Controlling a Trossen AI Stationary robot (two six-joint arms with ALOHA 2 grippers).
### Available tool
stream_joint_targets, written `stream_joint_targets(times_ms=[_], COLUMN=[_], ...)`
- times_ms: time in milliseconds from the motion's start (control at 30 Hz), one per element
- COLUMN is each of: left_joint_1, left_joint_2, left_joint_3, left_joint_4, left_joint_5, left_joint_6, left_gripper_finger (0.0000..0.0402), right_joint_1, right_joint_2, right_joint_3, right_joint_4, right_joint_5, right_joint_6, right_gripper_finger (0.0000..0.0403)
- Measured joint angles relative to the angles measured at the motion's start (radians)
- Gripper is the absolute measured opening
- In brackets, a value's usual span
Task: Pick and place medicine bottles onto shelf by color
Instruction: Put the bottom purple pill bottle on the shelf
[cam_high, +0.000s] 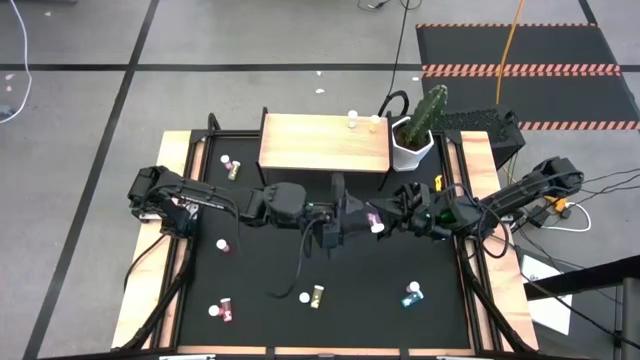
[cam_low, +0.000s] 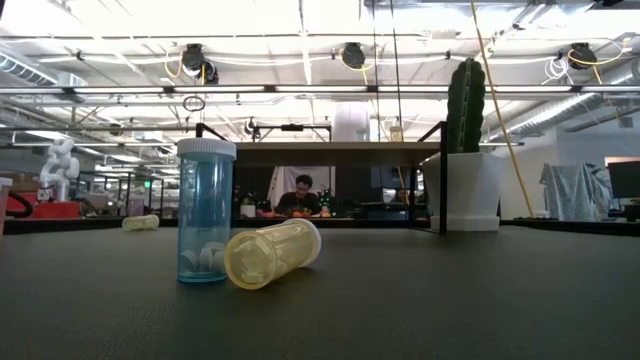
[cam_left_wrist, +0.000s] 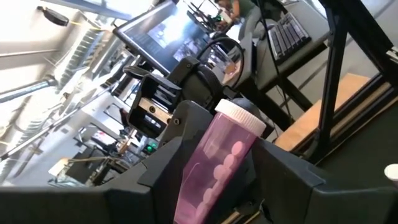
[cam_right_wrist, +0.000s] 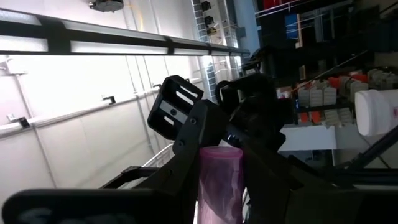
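Meeting above mid-table, both arms' jaws pinch 1 pink bottle (cam_left_wrist: 214, 168), its base showing.

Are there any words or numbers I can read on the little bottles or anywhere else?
None can be read.
pink bottle: no label shows.
teal bottle and yellow bottle: no print shows.
Green sign far back in the room: too small to read.

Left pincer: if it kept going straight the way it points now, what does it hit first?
Most likely the right pincer. In the high view the left pincer points right, meeting it over mid-table with the pink bottle between both sets of fingers. The left wrist view shows the other arm's wrist directly ahead; depth is unclear.
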Motion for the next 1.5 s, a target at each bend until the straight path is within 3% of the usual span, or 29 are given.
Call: stream_joint_targets(times_ms=[500,767,933,1133,1333,1500], left_joint_1=[-0.003,-0.009,-0.009,-0.009,-0.011,0.008], left_joint_2=[0.000,0.000,0.000,-0.018,-0.074,-0.140], left_joint_3=[0.000,0.000,0.000,-0.002,-0.002,-0.002], left_joint_4=[-0.005,-0.003,-0.003,0.006,0.013,-0.009], left_joint_5=[-0.036,-0.054,-0.057,-0.071,-0.104,-0.130], left_joint_6=[0.003,0.000,-0.011,-0.067,-0.160,-0.241], left_gripper_finger=[0.0189,0.0128,0.0126,0.0138,0.0116,0.0104], right_joint_1=[-0.014,-0.014,-0.014,-0.014,-0.014,-0.015], right_joint_2=[0.000,0.000,0.000,-0.004,-0.008,-0.021], right_joint_3=[0.000,0.000,0.000,0.000,0.001,0.000], right_joint_4=[-0.008,-0.011,-0.011,0.009,0.235,0.335], right_joint_5=[-0.003,-0.001,0.001,0.011,0.056,0.012], right_joint_6=[0.009,0.011,-0.001,-0.197,-0.486,-0.775], right_gripper_finger=[0.0107,0.0107,0.0108,0.0127,0.0173,0.0209])
